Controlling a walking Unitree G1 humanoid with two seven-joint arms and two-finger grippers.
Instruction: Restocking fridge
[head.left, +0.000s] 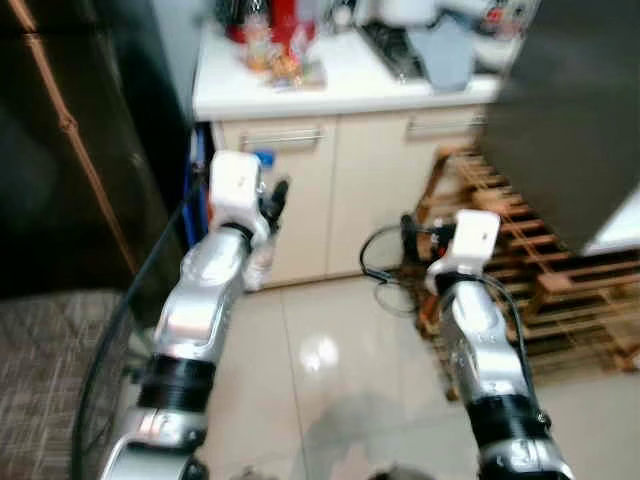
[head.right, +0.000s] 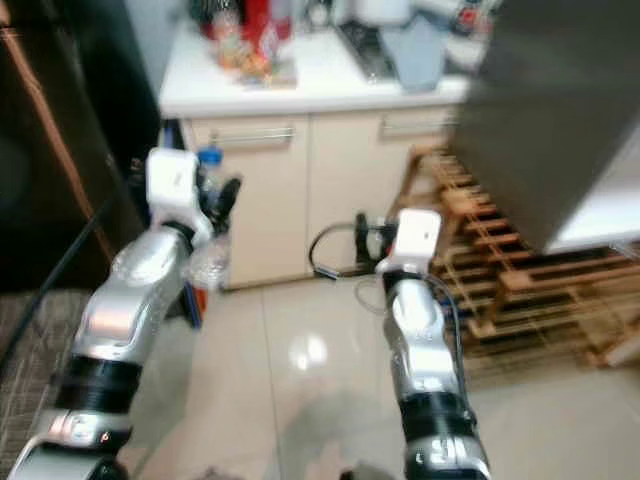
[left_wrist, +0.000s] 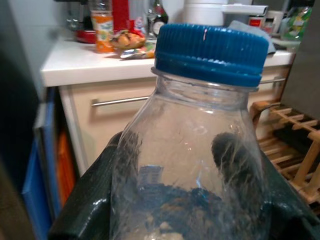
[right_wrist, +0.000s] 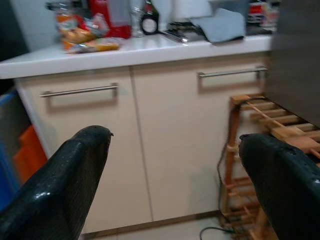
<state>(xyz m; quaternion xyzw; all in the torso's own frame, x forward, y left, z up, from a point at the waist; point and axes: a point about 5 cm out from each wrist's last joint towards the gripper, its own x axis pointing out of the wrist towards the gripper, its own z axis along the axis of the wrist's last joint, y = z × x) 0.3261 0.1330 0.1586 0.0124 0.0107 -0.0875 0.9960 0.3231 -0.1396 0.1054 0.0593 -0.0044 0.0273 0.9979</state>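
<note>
A clear plastic bottle (left_wrist: 192, 150) with a blue cap (left_wrist: 210, 50) sits upright between the black fingers of my left gripper (head.right: 215, 215), which is shut on it. That arm is raised in front of the cream cabinet (head.left: 300, 190), and the bottle (head.right: 208, 262) is in front of the white wrist. My right gripper (right_wrist: 175, 165) is open, its two black fingers (right_wrist: 65, 185) spread wide with nothing between them. It points at the cabinet doors at about the same height. The dark fridge side (head.left: 70, 150) stands at my left.
A white counter (head.left: 340, 80) carries a red container, snack packets, a grey cloth and bottles. A wooden rack (head.left: 540, 270) stands at the right under a dark panel (head.left: 570, 120). A black cable (head.left: 385, 270) lies on the tiled floor. A fabric-covered seat stands at the left.
</note>
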